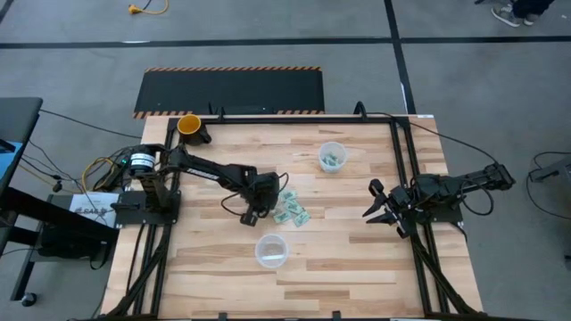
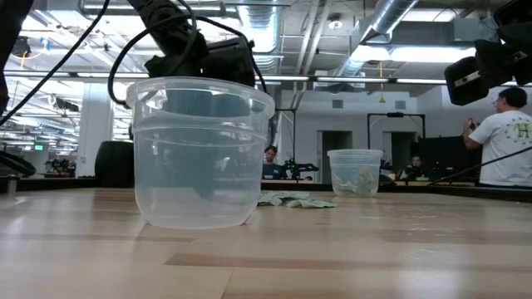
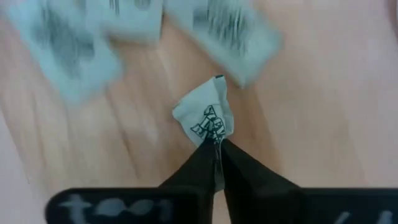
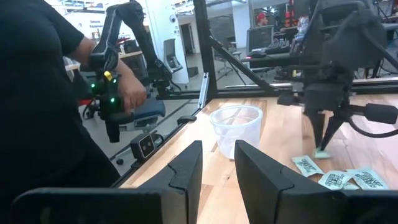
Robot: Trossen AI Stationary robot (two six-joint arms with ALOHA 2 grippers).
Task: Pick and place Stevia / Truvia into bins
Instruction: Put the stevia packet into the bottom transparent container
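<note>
Several green-and-white Stevia packets lie flat on the wooden table near its middle; they also show in the right wrist view. My left gripper points down just left of them, shut on one packet. One clear bin stands near the front. The other bin stands farther back with packets inside. My right gripper waits open and level at the table's right edge. My left gripper pinches one packet between its two fingertips, by one end. The fingers come from above, pointing steeply down. The packet is crumpled at the pinch and reaches down to the wood; I cannot tell whether it is lifted clear.
An orange cup stands at the far left corner. Black frame rails run along the table's sides. A person in black stands beyond the table's edge. Bare wood lies between the packets and my right gripper.
</note>
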